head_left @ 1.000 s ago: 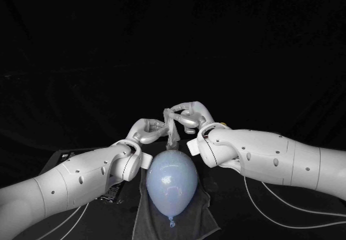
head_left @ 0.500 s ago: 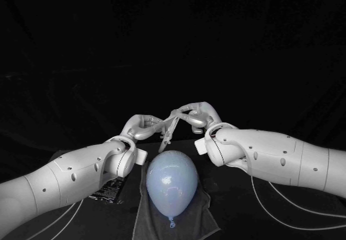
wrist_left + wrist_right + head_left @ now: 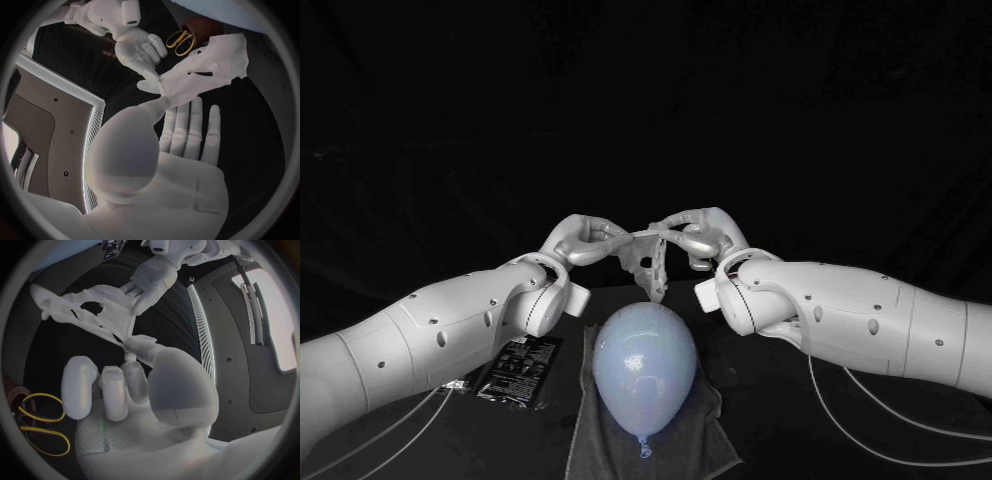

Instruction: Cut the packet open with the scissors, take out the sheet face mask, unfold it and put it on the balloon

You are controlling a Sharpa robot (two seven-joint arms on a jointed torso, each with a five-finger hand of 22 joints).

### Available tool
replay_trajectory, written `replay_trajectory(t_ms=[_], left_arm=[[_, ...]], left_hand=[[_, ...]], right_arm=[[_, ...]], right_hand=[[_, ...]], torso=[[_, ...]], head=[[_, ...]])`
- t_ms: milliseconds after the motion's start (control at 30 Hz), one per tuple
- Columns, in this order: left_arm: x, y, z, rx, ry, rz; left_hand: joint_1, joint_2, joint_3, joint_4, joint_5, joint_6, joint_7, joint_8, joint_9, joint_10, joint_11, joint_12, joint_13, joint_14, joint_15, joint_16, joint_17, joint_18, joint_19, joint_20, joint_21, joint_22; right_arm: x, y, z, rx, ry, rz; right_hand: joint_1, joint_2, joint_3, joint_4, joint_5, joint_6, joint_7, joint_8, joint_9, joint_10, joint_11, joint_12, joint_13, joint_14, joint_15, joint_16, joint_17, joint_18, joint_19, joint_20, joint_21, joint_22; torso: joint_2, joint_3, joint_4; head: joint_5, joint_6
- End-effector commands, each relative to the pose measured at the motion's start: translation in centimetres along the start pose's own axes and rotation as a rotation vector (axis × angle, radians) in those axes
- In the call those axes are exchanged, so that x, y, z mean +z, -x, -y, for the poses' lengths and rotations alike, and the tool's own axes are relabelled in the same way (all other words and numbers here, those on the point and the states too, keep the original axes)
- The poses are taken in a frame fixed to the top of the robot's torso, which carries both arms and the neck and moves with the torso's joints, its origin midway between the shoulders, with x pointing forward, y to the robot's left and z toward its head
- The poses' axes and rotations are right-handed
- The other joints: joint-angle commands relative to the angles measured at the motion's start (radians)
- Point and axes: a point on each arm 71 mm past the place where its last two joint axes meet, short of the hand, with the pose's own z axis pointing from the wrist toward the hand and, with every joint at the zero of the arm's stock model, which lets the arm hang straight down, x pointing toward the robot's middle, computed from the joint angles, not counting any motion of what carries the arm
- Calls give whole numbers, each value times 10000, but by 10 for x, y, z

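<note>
- Sheet face mask (image 3: 651, 265) is out and partly unfolded, pinched between my left hand (image 3: 586, 240) and right hand (image 3: 697, 232).
- Balloon (image 3: 645, 360) nearby is bare; spreading and draping remain, I judge.

Black bench (image 3: 762, 400), dark cloth (image 3: 589, 440) flat on it under balloon (image 3: 643, 365). Packet (image 3: 516, 368) just beside cloth, left side. Yellow-handled scissors (image 3: 180, 42) also on bench.

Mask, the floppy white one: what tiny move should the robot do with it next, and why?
Probably pull it a little wider. The left hand and right hand each pinch an edge of the sheet mask, which hangs crumpled and narrow by the balloon; it looks too bunched to cover it yet.
</note>
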Motion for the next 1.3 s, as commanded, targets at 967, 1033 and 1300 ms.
replay_trajectory(t_ms=[967, 1033, 1300], left_arm=[[14, 42, 68, 1809, -947, -1289], [15, 43, 71, 1904, -988, -1323], [15, 48, 75, 2112, -1003, -1281]], left_hand=[[419, 167, 229, -261, 13, -240, 155, 98, 468, 86, 95, -293, 1, 78, 43, -142, 58, 203, 203, -21, 151, 64], [421, 167, 232, -263, 12, -243, 158, 104, 477, 90, 96, -298, 2, 82, 42, -145, 60, 204, 206, -22, 154, 65], [434, 167, 257, -277, 13, -271, 171, 148, 544, 132, 97, -339, 6, 120, 38, -168, 73, 227, 249, -30, 193, 86]], right_arm=[[-4, 22, 13, 889, -318, -841], [-4, 22, 14, 912, -346, -807], [-4, 26, 16, 991, -452, -729]], right_hand=[[-325, 20, -807, -58, 24, -371, 95, 146, 150, -128, 81, -258, 827, 1037, 94, -27, 2447, 21, -82, 67, -485, 1807], [-364, 26, -910, -26, 24, -395, 96, 140, 138, -135, 83, -261, 827, 1031, 97, -32, 2432, 23, -90, 71, -495, 1804], [-444, 40, -1128, 56, 27, -442, 101, 114, 94, -167, 90, -291, 806, 1016, 103, -43, 2397, 33, -112, 80, -536, 1791]], torso=[[-4, -13, 10], [-4, -11, 15], [-1, -10, 1]], head=[[30, 297], [35, 300], [16, 301]])
